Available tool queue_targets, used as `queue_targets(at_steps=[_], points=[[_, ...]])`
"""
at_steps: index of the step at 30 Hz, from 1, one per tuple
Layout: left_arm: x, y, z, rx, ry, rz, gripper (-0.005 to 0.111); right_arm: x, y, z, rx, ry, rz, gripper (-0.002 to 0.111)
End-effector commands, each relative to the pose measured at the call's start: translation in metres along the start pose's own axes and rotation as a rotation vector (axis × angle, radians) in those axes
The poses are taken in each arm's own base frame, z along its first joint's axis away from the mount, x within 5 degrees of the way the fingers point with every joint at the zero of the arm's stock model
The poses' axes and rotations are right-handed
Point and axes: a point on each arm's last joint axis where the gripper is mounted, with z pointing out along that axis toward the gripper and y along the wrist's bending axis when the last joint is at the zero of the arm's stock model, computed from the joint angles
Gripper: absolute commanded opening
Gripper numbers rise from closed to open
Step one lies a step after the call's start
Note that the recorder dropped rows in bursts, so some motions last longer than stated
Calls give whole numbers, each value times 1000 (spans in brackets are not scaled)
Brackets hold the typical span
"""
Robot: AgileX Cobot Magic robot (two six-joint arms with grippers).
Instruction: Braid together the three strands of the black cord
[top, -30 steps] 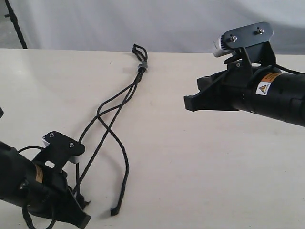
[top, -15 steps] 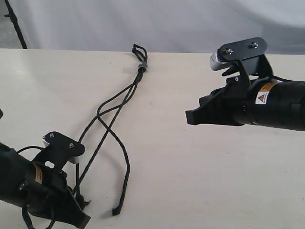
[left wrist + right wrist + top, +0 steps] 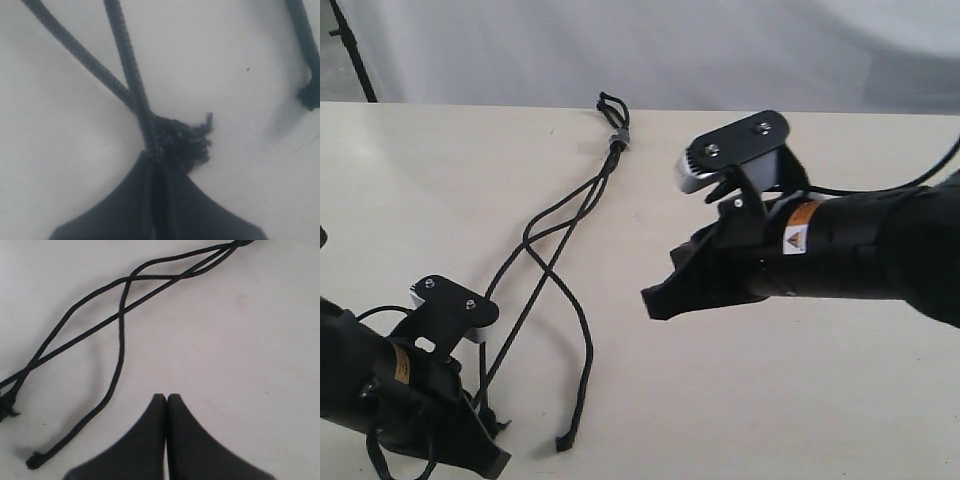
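— Well, why did we have the left gripper clamped on one strand, beside another's frayed tip?

— To anchor it, we judged. The black cord lay on the table, grey band at the far end, strands crossed only loosely.

— And the right gripper?

— We had it hovering, jaws together and empty. Its arm stretched low and tilted down toward the third strand, whose tip lay loose near the left gripper.
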Motion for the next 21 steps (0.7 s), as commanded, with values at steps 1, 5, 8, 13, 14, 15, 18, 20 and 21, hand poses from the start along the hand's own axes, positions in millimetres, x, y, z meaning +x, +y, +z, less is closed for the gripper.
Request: queue_targets(at_steps=[1, 5, 8, 13, 14, 15, 18, 20, 21], points=[[17, -1, 1, 5, 137, 5, 0, -11, 11, 26, -23, 58, -31, 21], [18, -2, 1, 14, 148, -18, 0, -21, 21, 70, -40, 240, -40, 60], [22, -4, 0, 26, 186, -43, 0, -22, 40, 99, -73, 304, -96, 61], [22, -4, 0, 28, 188, -48, 0, -18, 56, 126, -95, 370, -141, 61], [22, -4, 0, 28, 188, -48, 0, -17, 55, 133, -92, 380, -141, 61], [22, -4, 0, 28, 188, -48, 0, -16, 55, 138, -90, 396, -142, 61], [22, -4, 0, 28, 188, -48, 0, -10, 45, 150, -74, 442, -142, 44], [22, -4, 0, 28, 188, -48, 0, -10, 34, 152, -57, 448, -118, 26], [22, -4, 0, 28, 188, -48, 0, -10, 29, 152, -50, 456, -106, 17]])
